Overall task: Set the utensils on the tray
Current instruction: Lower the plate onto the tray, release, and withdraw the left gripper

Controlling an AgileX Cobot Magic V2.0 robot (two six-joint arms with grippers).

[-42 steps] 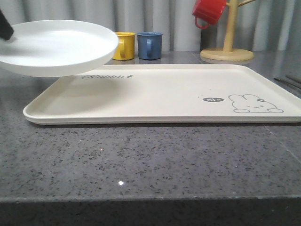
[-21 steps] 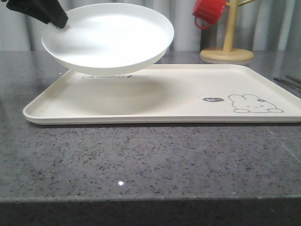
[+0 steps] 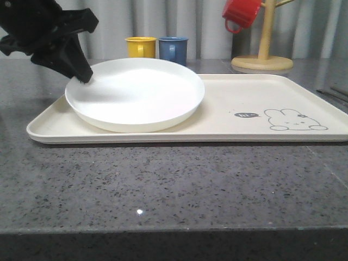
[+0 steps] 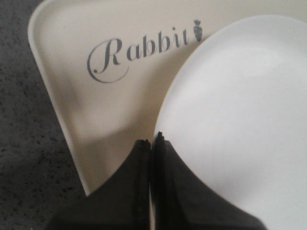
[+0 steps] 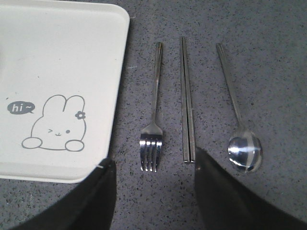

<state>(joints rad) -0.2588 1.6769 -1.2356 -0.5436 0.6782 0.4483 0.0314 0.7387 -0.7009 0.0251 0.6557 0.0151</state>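
Countertop (image 3: pixel 174 185): dark speckled stone, bare along the near edge in the front view.
Tray (image 3: pixel 304 98): cream, rectangular, lying flat on the countertop just beyond the bare strip; a line-drawn rabbit (image 3: pixel 296 120) sits near its right end, and the wrist view shows the "Rabbit" lettering (image 4: pixel 144 52) at its far left corner.
Plate (image 3: pixel 136 92): round, white, shallow, over the left half of the tray, its near side down on the tray floor; whether the gripped side rests flat cannot be told.
Left gripper (image 3: pixel 84 76): black, reaching in from the upper left, jaws pinched together on the plate's left rim (image 4: pixel 158 139).
Right gripper (image 5: pixel 153 191): jaws spread wide apart with nothing between them, hovering above the countertop beside the tray's right end.
Fork (image 5: pixel 153 120), chopsticks (image 5: pixel 187 100), spoon (image 5: pixel 237 115): lying side by side on the countertop right of the tray, apart from one another, the fork nearest the tray, the spoon farthest from it.
Yellow mug (image 3: pixel 140 47), blue mug (image 3: pixel 173 48): standing together behind the tray.
Wooden mug tree (image 3: pixel 263 49): far right, a red mug (image 3: pixel 239 13) hanging on it.
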